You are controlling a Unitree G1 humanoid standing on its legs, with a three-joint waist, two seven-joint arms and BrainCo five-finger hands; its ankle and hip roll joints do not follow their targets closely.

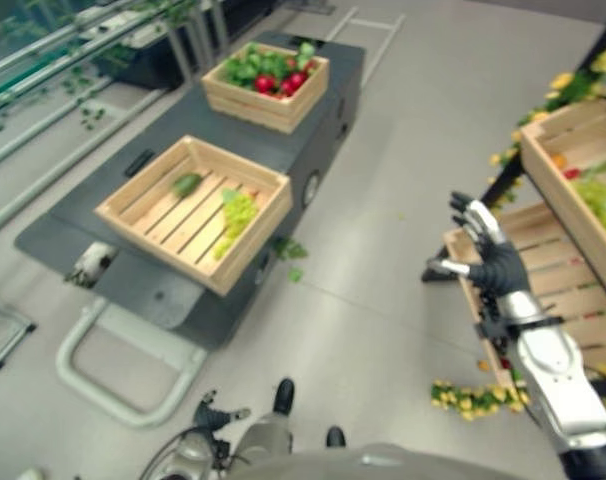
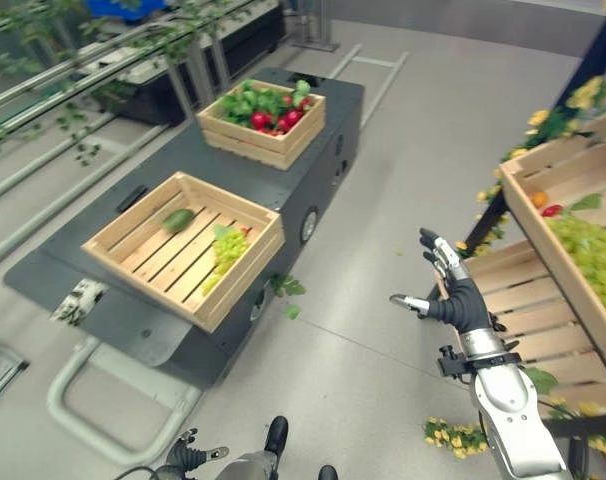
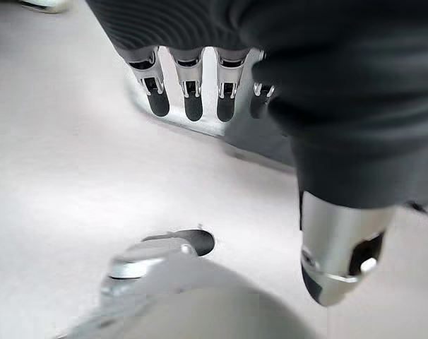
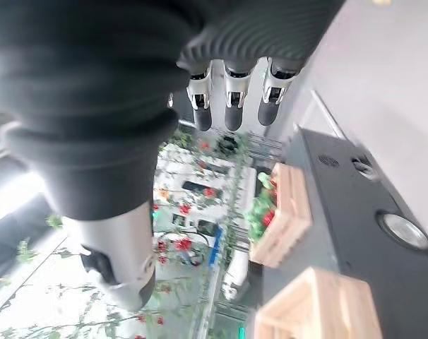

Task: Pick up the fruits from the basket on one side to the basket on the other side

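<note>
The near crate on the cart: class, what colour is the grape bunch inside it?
Light green grapes, lying in the near crate; clearest in the right eye view.

Found no legible text, label, number or sign anywhere. Saw bare wood on the near crate (image 2: 188, 255) and the far crate (image 2: 263, 130), and plain dark panels on the cart (image 2: 318, 215) beneath them. Made out no print on the shelf crates (image 2: 573, 250) either.
</note>
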